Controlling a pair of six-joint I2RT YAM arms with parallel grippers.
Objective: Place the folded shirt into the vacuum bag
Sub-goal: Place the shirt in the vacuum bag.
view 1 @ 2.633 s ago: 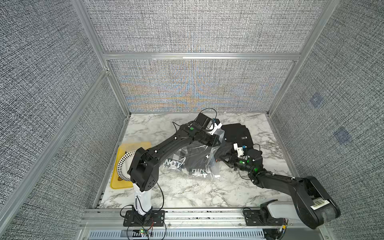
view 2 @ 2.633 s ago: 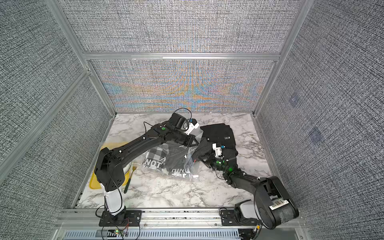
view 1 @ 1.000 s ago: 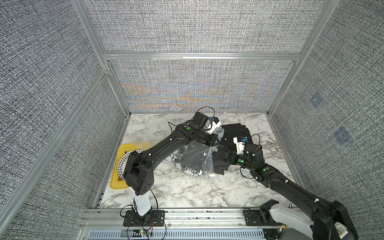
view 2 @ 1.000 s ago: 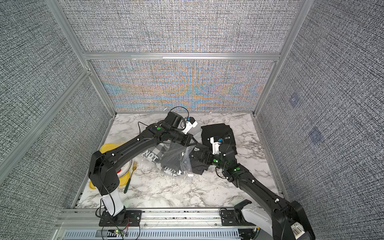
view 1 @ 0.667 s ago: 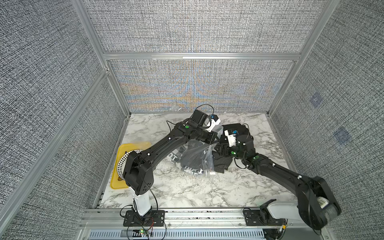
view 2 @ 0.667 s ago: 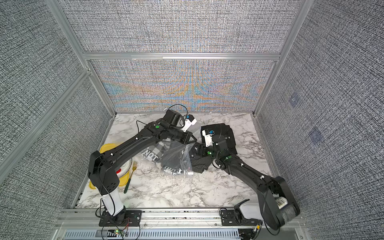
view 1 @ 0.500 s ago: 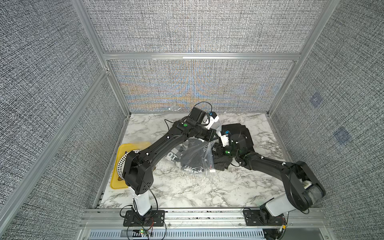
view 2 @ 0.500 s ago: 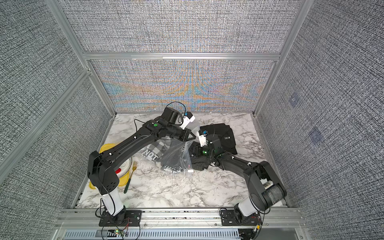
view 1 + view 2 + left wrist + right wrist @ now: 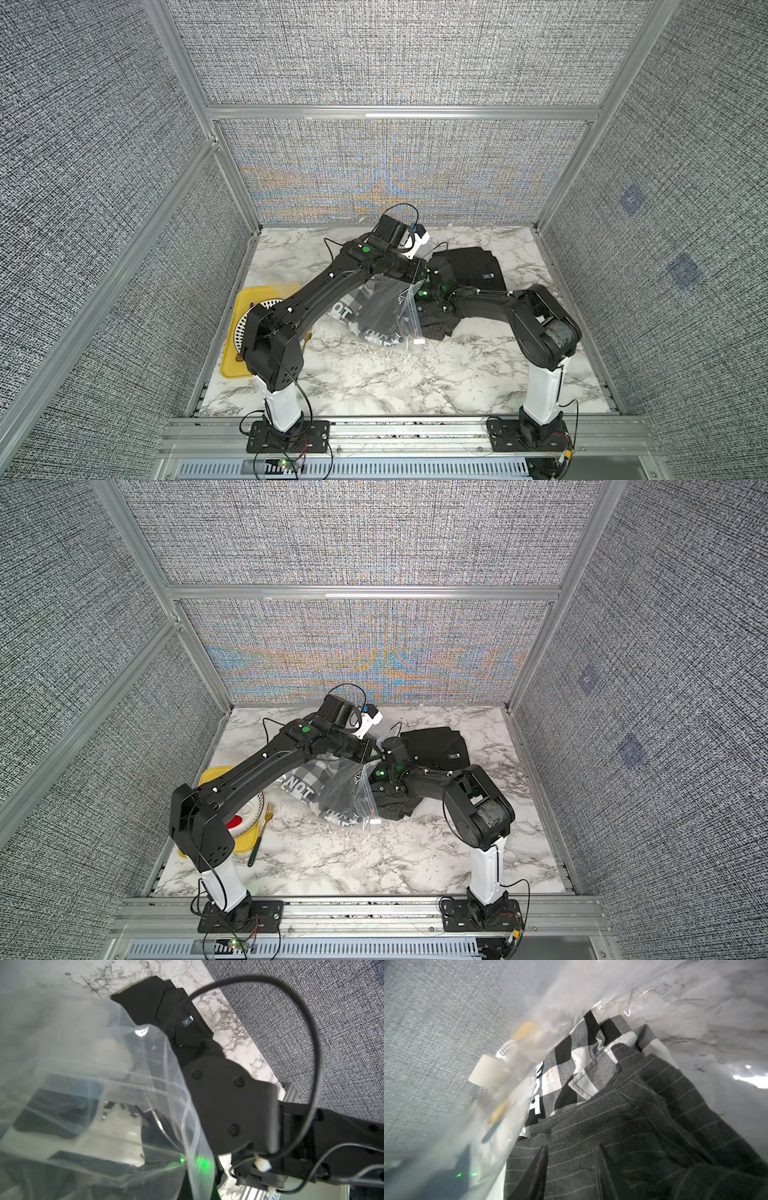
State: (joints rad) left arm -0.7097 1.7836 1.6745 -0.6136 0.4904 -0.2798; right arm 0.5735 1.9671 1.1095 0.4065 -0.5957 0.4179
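The right tool point(image 9: 572, 1148) reaches into the mouth of the vacuum bag point(image 9: 347, 789), its jaws part-way apart with a ridge of the folded shirt point(image 9: 654, 1126) between them; whether they truly bite the cloth cannot be told. The left tool point(image 9: 374, 753), clenched, holds the bag's upper lip off the counter point(image 9: 415, 395) so the mouth gapes. The shirt, a dark grey pinstriped weave, lies half in. Its leading part is inside the bag against a black-and-white checked garment point(image 9: 562, 1064) with white lettering, and its trailing part is outside the mouth on the marble-patterned counter. The cloth looks soft, light and limp, likely to slump out of its fold if dragged by one corner. A pinch across a thick folded edge near its middle seems the best hold. The bag is thin, clear, crinkly film, probably slippery and apt to collapse if the lip is let go. A small round white valve point(image 9: 488, 1073) sits in its upper wall and a white slider clip point(image 9: 419, 341) at the corner of the mouth. Just beyond the bag's mouth lies a black collared shirt point(image 9: 469, 266), folded flat. Beside the bag's closed end sit a yellow tray point(image 9: 266, 291), a white plate point(image 9: 242, 328) and a green-handled fork point(image 9: 258, 837).
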